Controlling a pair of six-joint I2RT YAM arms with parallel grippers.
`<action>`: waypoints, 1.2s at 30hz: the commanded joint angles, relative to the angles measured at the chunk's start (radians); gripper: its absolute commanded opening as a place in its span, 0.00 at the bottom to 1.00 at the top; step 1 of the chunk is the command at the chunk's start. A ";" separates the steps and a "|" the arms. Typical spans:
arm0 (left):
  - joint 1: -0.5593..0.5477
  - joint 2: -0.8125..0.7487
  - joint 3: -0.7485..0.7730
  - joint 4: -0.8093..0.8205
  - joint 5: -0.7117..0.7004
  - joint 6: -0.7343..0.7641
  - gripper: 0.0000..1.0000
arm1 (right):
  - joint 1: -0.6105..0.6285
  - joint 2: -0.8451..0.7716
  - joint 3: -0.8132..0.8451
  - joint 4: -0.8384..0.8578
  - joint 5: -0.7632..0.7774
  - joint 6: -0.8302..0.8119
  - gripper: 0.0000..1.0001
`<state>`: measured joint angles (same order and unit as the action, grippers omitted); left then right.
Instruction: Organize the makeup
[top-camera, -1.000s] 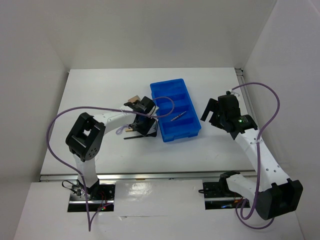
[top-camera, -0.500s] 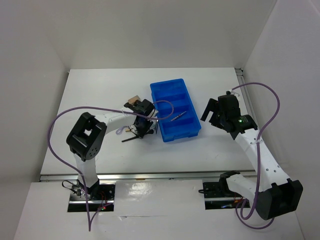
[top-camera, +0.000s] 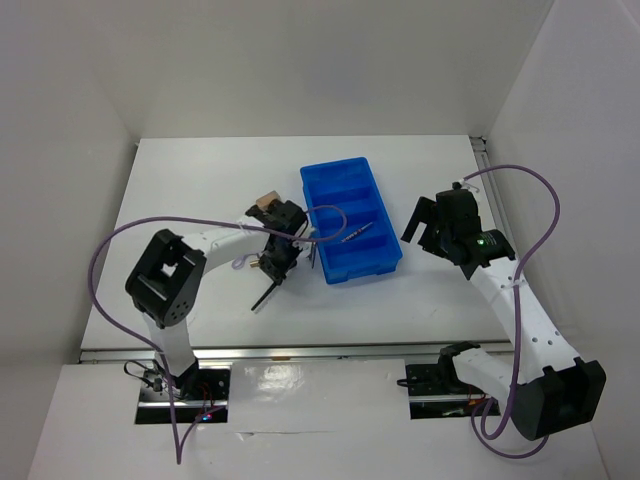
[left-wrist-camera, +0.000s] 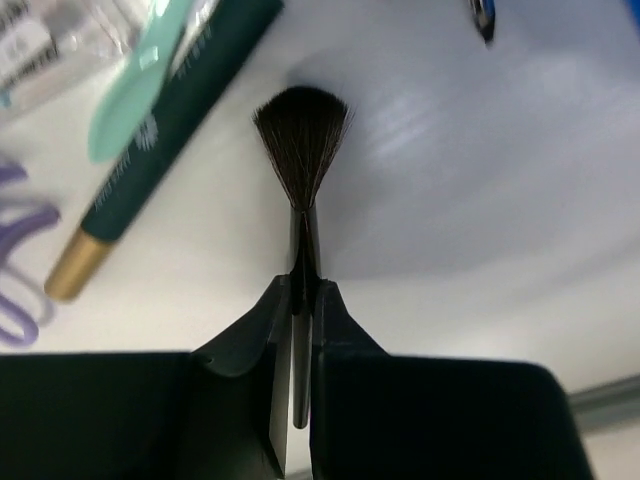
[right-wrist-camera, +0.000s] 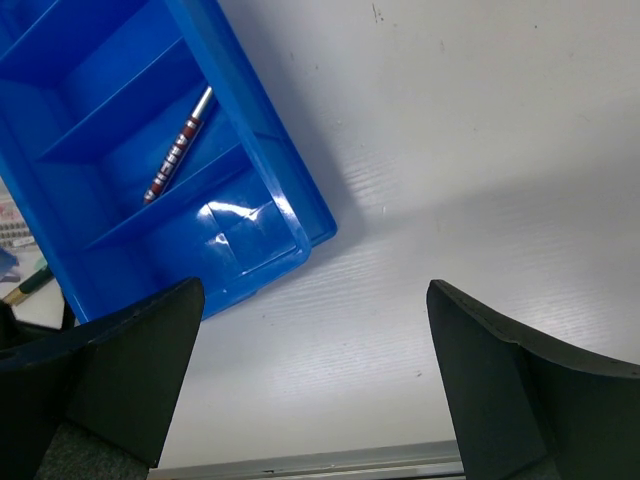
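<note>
- Brush (left-wrist-camera: 300, 150): soft dark hair bristles and a smooth black handle.
- Green pencil (left-wrist-camera: 150, 170): matt dark barrel with a shiny, gold, metal-looking end.
- Left gripper (left-wrist-camera: 300, 290): matt black plastic.
- Tray (right-wrist-camera: 258, 130): glossy blue plastic with bright highlights.
- Red pencil (right-wrist-camera: 178, 150): shiny silver tip and a patterned barrel.
- Table (right-wrist-camera: 450, 200): white and smooth, with a faint satin sheen.

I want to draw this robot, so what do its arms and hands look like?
The left arm and right arm have white tube-like links between chunky black joints. A thin purple cable loops beside each arm, and a small green light glows on the right one. The left hand and right hand are black, each with two wedge-shaped fingers.
</note>
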<state>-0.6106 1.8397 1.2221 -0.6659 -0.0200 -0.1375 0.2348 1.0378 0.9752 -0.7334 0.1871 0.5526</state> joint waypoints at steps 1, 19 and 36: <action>-0.023 -0.137 0.031 -0.113 0.005 -0.037 0.00 | -0.006 -0.022 0.005 0.012 0.011 -0.008 1.00; -0.098 0.114 0.742 -0.084 0.000 0.053 0.00 | -0.006 -0.225 -0.026 -0.097 0.068 0.063 1.00; -0.182 0.368 0.881 0.163 -0.195 0.128 0.00 | -0.006 -0.291 -0.004 -0.113 0.110 0.083 1.00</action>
<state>-0.7914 2.1933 2.1147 -0.6083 -0.1673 -0.0338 0.2348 0.7403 0.9508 -0.8349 0.2749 0.6247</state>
